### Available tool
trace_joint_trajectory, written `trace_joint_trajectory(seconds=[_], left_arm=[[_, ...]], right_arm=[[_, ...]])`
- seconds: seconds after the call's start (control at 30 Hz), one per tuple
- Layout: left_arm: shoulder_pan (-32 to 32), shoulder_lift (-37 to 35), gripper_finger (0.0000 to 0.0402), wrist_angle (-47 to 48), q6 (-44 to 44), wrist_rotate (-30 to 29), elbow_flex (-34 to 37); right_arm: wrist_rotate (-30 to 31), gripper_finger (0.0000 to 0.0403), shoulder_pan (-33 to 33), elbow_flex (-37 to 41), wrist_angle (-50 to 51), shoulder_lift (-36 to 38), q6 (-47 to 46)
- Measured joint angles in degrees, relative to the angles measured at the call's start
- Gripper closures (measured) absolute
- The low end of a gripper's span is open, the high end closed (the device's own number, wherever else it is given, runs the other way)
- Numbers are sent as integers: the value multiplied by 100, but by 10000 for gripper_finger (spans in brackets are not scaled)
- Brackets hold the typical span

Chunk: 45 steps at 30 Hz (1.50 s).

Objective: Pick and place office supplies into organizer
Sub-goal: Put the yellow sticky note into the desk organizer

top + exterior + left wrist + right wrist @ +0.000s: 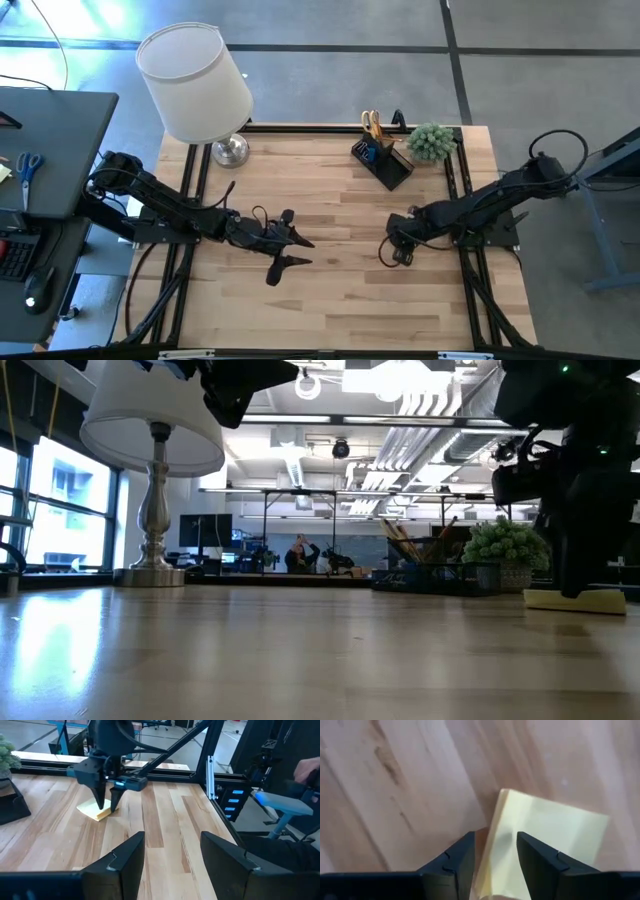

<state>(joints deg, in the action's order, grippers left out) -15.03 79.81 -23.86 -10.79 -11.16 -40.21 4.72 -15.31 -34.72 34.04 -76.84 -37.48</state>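
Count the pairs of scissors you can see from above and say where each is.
2. Yellow-handled scissors stand upright in the black organizer at the table's far edge, beside the green plant. Blue-handled scissors lie on the grey side desk at left. Others may be hidden.

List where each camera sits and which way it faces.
High: overhead, straight down on the table; both arms, lamp, organizer.
Low: table height, level across; lamp, organizer, pad, right arm above it.
Left wrist: past the open left gripper toward the right gripper at the pad.
Right wrist: down past its own fingers onto the pad.
Shared: pad, in three views.
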Motion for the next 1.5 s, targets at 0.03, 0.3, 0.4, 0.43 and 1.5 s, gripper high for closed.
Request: trace_joint_trajectory(seconds=[0.03,0.3,0.4,0.43,1.5], left_arm=[[0,0,222,0,0,-1,0],[0,0,222,0,-2,0,0],[0,0,222,0,-1,0,0],[0,0,222,0,-2,-1,0],[0,0,222,2,-2,-1,0]], right_arm=[[137,265,-44,0,7,0,0],[545,307,-305,0,79,-2,2],[554,340,-460,0,28,-2,121],[559,350,-513,0,18,-2,138],[731,269,-627,-58,-228,-678,258]])
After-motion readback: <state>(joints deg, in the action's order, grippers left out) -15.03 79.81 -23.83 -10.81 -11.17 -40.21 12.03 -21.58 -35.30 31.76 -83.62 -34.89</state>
